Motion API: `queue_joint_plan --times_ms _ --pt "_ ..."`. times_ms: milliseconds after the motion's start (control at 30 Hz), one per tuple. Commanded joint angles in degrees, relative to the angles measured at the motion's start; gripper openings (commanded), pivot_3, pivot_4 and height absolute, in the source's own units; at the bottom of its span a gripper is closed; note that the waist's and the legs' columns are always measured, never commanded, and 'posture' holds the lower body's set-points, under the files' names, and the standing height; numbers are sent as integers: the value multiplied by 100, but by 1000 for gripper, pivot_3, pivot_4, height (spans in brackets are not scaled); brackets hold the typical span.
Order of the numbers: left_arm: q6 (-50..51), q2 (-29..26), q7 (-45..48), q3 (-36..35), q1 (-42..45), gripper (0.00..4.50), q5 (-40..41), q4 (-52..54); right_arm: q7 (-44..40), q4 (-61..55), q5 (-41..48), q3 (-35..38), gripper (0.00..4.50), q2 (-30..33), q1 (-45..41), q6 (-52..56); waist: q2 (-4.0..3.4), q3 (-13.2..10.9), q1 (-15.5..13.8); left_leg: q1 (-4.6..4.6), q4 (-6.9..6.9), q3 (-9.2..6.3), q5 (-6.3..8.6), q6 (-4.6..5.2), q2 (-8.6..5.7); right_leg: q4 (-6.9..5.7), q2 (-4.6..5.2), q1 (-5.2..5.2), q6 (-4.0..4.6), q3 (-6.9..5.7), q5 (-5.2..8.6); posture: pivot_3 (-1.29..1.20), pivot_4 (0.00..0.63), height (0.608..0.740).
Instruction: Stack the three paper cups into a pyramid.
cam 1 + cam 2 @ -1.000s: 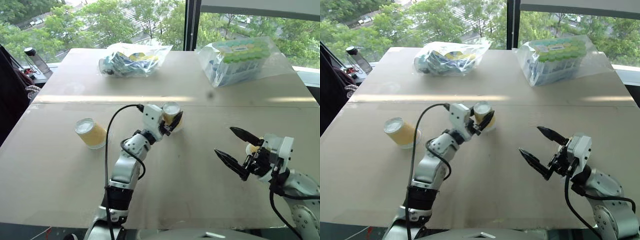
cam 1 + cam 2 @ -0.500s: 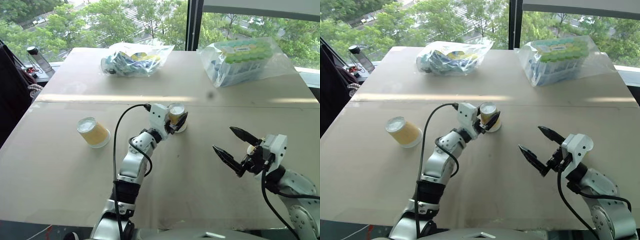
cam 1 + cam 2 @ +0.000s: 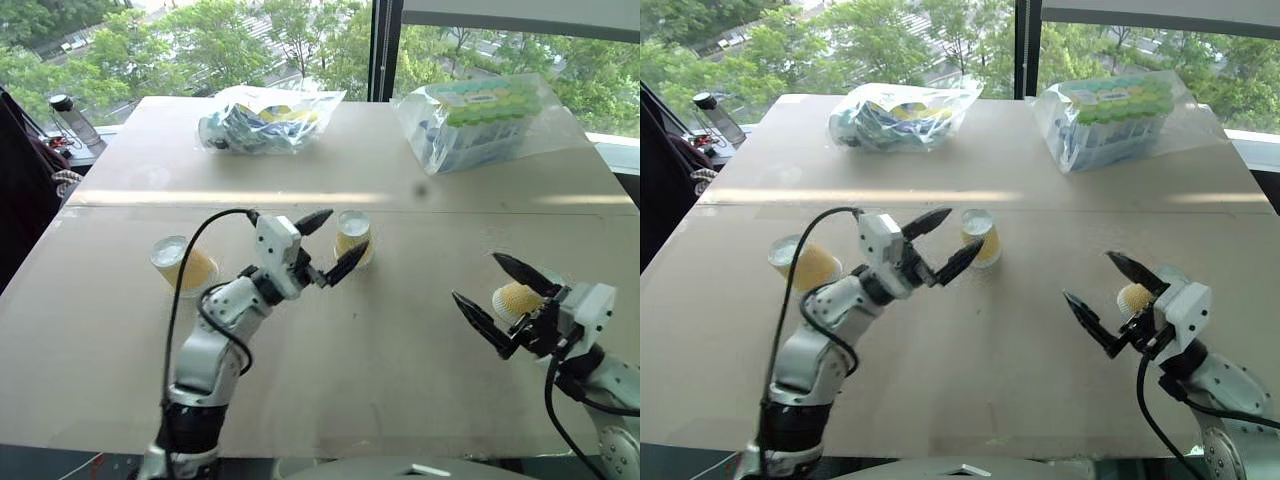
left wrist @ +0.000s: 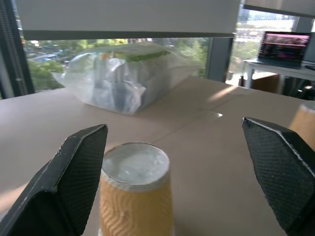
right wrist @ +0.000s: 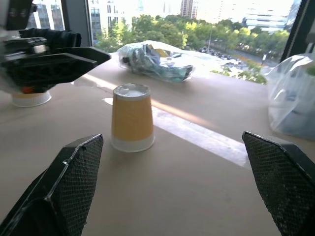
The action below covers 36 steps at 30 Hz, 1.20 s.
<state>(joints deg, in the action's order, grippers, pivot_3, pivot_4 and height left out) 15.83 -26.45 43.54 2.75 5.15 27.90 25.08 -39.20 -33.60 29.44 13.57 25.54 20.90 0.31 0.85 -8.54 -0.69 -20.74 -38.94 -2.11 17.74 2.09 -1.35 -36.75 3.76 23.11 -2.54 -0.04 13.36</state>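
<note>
My left hand point(image 3: 325, 245) is spread, a cup point(image 3: 353, 236) standing upside down just beyond its fingertips. My right hand point(image 3: 497, 297) is spread too; from above, another cup point(image 3: 514, 297) sits behind it.

No text, label, brand or number can be read. The clear bag of green-topped packs point(image 3: 480, 120) at about one o'clock on the table point(image 3: 380, 340) carries print (too small to make out), and so do the wrappers in the second bag point(image 3: 265, 118) at eleven o'clock. The laptop screen point(image 4: 287, 46) glows without legible characters.
</note>
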Motion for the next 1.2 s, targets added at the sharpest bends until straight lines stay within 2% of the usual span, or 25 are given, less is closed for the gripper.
queue_joint_plan --times_ms 33,167,267,567,933,1200 --pt "523 -724 839 -137 -106 4476 734 663 170 -97 31 357 4500 -84 122 -204 -2 -2 -21 -2 0 -1 0 0 0 1 0 0 0 -1 0 0 150 740" --pt "979 -1440 1386 -275 -127 4476 1296 965 306 1 36 634 4500 -201 308 -273 -12 -4 -12 -2 0 -2 0 1 0 0 -9 -1 3 -3 2 0 150 740" --pt "1249 -1730 1594 -277 -39 4476 1535 1114 550 270 -80 856 4500 -375 408 -329 -10 -6 -9 -1 0 2 1 2 2 2 -9 -1 3 1 2 0 150 740" --pt "1418 -1721 1520 -310 290 4476 1670 1129 847 764 -212 986 4500 -455 276 -142 -16 -10 4 1 1 9 1 2 2 2 -18 -1 4 11 3 0 150 740" --pt "1517 -1529 1206 -335 443 4476 1790 1262 1080 683 6 822 4500 -259 -216 817 -16 -10 -8 0 1 10 1 2 2 3 -17 0 3 13 2 0 150 740" --pt "1109 -1463 1039 -321 465 4476 1296 1190 1058 754 6 834 4500 -277 -138 997 -17 -10 -5 -1 1 10 1 2 1 4 -18 0 3 13 2 0 150 740"
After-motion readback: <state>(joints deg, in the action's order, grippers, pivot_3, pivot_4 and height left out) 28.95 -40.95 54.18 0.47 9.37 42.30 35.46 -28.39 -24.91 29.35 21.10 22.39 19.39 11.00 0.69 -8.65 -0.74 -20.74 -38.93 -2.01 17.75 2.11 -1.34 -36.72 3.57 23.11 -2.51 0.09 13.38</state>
